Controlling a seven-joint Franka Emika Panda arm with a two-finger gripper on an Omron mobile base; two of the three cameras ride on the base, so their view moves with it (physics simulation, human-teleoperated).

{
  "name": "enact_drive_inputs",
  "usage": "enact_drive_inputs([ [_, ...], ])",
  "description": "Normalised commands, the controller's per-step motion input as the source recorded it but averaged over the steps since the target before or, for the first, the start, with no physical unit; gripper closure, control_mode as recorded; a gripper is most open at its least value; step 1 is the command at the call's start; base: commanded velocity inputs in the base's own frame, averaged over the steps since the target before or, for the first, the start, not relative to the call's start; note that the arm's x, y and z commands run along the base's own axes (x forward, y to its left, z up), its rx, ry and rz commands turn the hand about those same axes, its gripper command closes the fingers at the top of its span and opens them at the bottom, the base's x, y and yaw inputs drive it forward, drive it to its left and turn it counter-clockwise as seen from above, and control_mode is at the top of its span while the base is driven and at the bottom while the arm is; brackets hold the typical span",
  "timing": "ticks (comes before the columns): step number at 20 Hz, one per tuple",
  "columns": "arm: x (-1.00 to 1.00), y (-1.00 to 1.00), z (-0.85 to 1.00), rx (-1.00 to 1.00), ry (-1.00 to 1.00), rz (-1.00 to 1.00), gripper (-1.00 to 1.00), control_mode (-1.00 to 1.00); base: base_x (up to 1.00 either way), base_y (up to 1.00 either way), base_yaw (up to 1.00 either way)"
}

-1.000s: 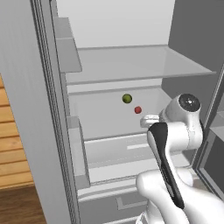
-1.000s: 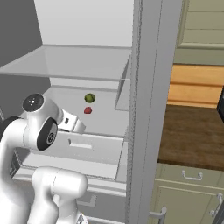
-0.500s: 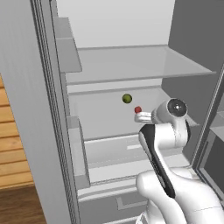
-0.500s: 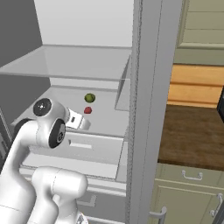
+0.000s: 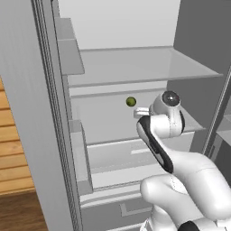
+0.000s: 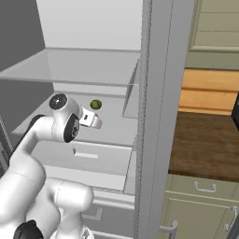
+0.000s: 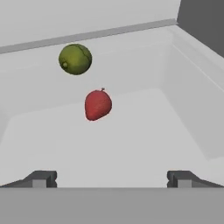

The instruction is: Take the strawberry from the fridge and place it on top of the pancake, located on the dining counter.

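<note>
The fridge [image 5: 135, 67] stands open, and my arm reaches onto its middle shelf. In the hand view the strawberry [image 7: 98, 105], small and red, lies on the pale shelf floor. It is ahead of my gripper [image 7: 111, 179] and slightly left of centre. The gripper is open, its two dark fingertips [image 7: 41, 178] set wide apart with nothing between them and short of the berry. In the left base view my hand [image 5: 140, 112] covers the spot where the berry lies. The pancake and the dining counter are out of view.
A green lime [image 7: 75, 58] rests just behind the strawberry, near the back wall; the lime [image 5: 131, 102] also shows beside my wrist. The shelf's right side wall [image 7: 192, 87] rises close by. The fridge's door frame [image 6: 158, 116] stands on the right, with sage-green cabinets [image 6: 200, 200] beyond it.
The arm has pushed deeper into the fridge and leftward along the shelf toward the strawberry. The hand now hides the berry in the left base view. The jaws stay open.
</note>
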Motion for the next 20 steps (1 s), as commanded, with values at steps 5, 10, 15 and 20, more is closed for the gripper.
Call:
enact_drive_inputs([
  [5, 0.34, 0.01, 0.0, 0.0, 0.0, 0.0, -1.0, -1.0, 0.0, 0.0, 0.0],
  [10, 0.29, 0.0, 0.0, 0.0, 0.0, 0.0, -1.0, -1.0, 0.0, 0.0, 0.0],
  [15, 0.37, 0.0, -0.01, 0.0, 0.02, 0.0, -1.0, -1.0, 0.0, 0.0, 0.0],
  [20, 0.38, 0.0, -0.11, 0.0, 0.01, 0.0, -1.0, -1.0, 0.0, 0.0, 0.0],
])
